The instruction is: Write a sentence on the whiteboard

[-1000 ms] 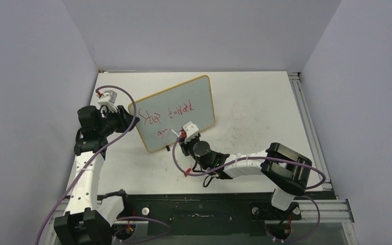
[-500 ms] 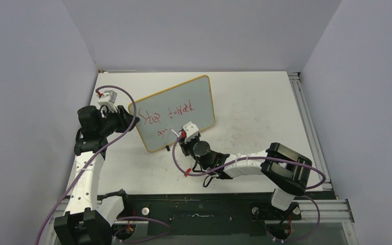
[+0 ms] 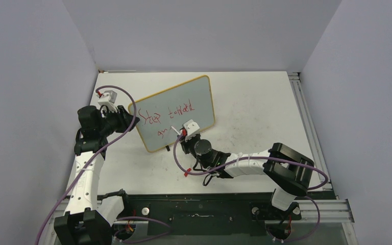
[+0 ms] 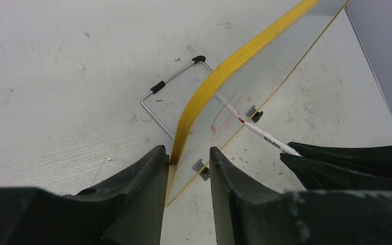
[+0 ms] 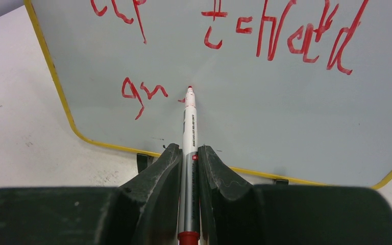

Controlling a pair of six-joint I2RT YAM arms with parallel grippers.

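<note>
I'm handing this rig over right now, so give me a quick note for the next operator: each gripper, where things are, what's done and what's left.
Left gripper: fingers part open around the left edge of the whiteboard, bracing it.
Right gripper: shut on the marker, tip at the board just right of the second line's start.
Done: the sentence has a first line, roughly "Step toward", and a couple of letters below.
Left: finish the second line.
</note>
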